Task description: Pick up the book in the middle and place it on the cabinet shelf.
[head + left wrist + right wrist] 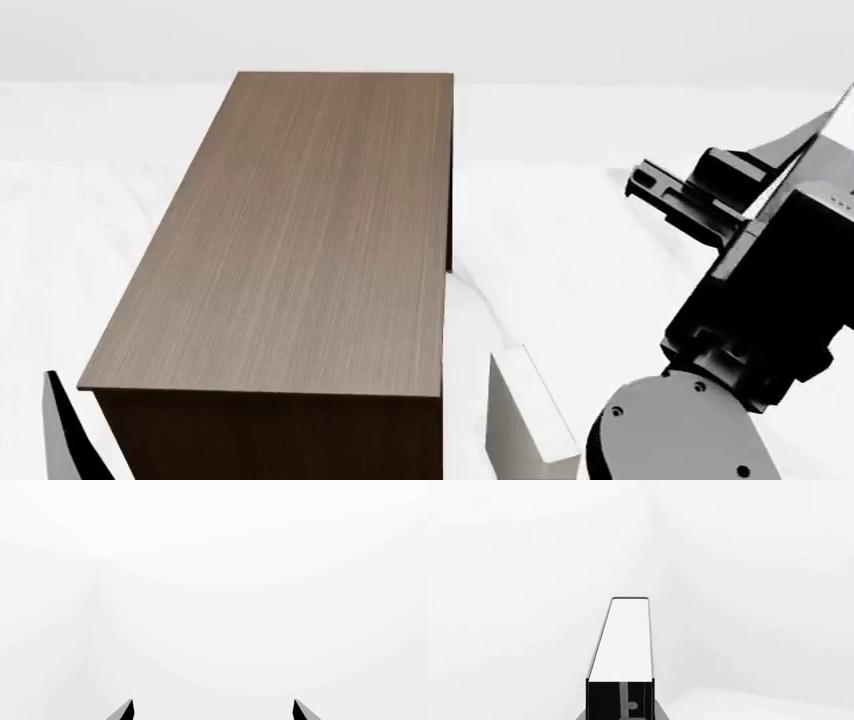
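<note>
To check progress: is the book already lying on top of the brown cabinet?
No, the head view shows the cabinet top bare, while the book sits in the right claw.

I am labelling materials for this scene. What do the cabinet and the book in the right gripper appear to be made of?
The cabinet looks like matte dark brown wood or veneer: fine straight grain lines. The book seems a hardcover: dark stiff cover around a white paper-like page block.

Bare white simulated room; lone wood cabinet (307,240).
</note>
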You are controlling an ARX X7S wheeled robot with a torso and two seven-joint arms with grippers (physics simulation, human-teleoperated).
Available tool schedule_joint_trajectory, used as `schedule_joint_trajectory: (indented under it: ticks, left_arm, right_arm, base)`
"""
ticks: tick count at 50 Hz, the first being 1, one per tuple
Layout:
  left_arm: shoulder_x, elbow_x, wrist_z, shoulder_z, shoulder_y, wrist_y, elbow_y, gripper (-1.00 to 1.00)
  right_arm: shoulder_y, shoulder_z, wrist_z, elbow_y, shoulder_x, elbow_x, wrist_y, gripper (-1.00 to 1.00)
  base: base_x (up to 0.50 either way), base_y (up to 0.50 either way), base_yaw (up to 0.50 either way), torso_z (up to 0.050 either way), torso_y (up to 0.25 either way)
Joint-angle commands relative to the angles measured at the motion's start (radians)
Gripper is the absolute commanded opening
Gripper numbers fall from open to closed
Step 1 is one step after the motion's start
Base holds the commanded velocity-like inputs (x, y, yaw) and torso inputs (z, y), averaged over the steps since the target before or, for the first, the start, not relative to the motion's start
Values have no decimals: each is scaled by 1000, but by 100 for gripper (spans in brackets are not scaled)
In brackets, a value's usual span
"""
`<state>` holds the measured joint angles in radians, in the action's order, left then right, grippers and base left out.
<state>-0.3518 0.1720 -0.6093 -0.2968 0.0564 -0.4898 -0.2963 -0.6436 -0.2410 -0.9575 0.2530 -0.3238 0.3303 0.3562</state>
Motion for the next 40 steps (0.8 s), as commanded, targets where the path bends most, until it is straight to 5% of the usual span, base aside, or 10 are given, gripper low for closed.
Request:
schedule_joint_trajectory:
  ticks: [1, 40]
  left_arm:
    - [16, 20, 21, 22, 3, 7, -13, 100]
    - [7, 13, 15, 14, -1, 25, -31, 100]
  right_arm:
    - [-14, 44, 84, 120, 14, 19, -26, -100]
    - [-77, 202, 285, 85, 129, 760, 40, -100]
  base:
    - [0, 0, 0, 0, 0]
    - [0, 0, 0, 0, 2]
